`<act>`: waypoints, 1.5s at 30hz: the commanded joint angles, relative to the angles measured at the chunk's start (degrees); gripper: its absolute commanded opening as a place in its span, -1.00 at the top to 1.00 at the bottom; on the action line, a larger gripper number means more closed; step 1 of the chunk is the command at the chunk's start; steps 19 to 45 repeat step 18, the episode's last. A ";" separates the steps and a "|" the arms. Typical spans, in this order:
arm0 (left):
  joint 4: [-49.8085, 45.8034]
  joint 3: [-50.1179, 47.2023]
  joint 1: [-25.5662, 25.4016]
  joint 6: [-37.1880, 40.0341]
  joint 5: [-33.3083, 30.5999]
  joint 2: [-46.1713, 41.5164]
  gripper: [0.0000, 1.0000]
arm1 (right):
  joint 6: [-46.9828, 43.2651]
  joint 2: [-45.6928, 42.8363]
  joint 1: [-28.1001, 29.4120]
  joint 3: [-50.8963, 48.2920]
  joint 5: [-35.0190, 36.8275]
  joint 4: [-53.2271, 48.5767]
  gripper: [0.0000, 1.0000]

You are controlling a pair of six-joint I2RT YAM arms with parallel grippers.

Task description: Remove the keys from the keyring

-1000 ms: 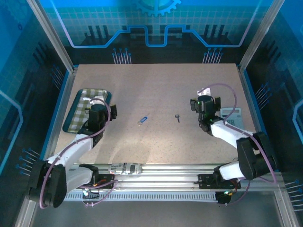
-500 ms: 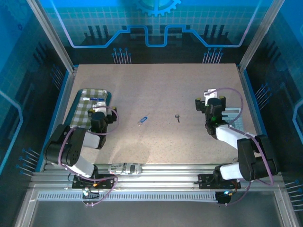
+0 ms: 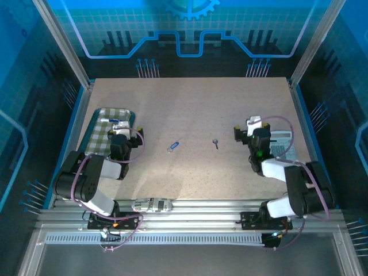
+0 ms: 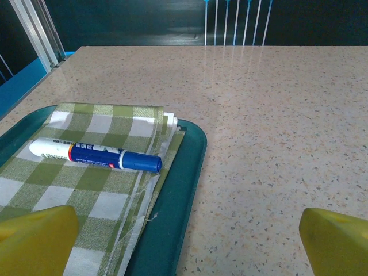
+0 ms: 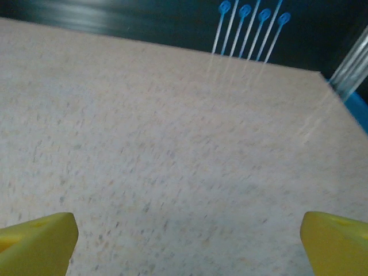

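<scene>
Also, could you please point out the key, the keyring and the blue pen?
key [image 3: 173, 146]: top external view, mid-length, where the blue head meets the blade.
keyring [image 3: 215, 142]: top external view, on the grey loop.
blue pen [image 4: 95, 154]: left wrist view, on the labelled barrel.

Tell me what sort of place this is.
Probably a robot lab cell: a speckled table fenced by aluminium posts and blue printed panels, with the left arm and right arm bolted at its near edge.

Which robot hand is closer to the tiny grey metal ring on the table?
The right hand. It is just right of the tiny grey metal keyring, a little farther back. The left hand is far to its left, beside the teal tray.
</scene>
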 commanded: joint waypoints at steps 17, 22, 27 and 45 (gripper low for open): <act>-0.30 1.26 0.57 -0.40 0.09 0.15 -0.99 | 1.59 3.36 -2.89 1.64 -5.49 2.71 -1.00; -0.26 1.27 0.57 -0.40 0.10 0.11 -0.99 | 1.61 3.34 -2.75 1.57 -4.90 2.96 -1.00; -0.26 1.27 0.57 -0.40 0.10 0.11 -0.99 | 1.61 3.34 -2.75 1.57 -4.90 2.96 -1.00; -0.26 1.27 0.57 -0.40 0.10 0.11 -0.99 | 1.61 3.34 -2.75 1.57 -4.90 2.96 -1.00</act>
